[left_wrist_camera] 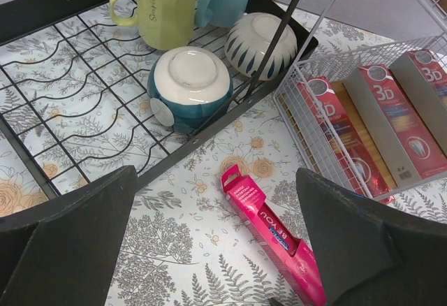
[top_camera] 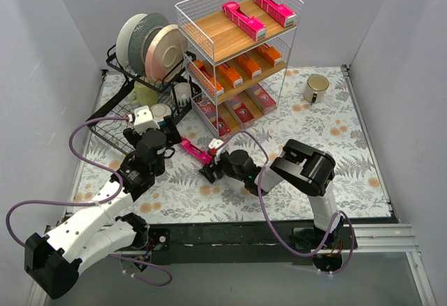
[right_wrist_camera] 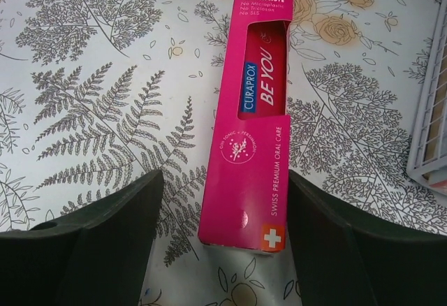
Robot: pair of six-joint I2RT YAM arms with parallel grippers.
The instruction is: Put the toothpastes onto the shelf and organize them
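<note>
- The right gripper [right_wrist_camera: 225, 184] is spread wide, with the near end of a pink toothpaste carton [right_wrist_camera: 251, 124] between its fingers.
- The carton lies flat on the floral table [right_wrist_camera: 91, 75], on the near side of the shelf [top_camera: 216, 35].
- The left gripper [left_wrist_camera: 213, 180] gapes even wider over the carton's other end, beside the black dish rack [left_wrist_camera: 49, 9].
</note>
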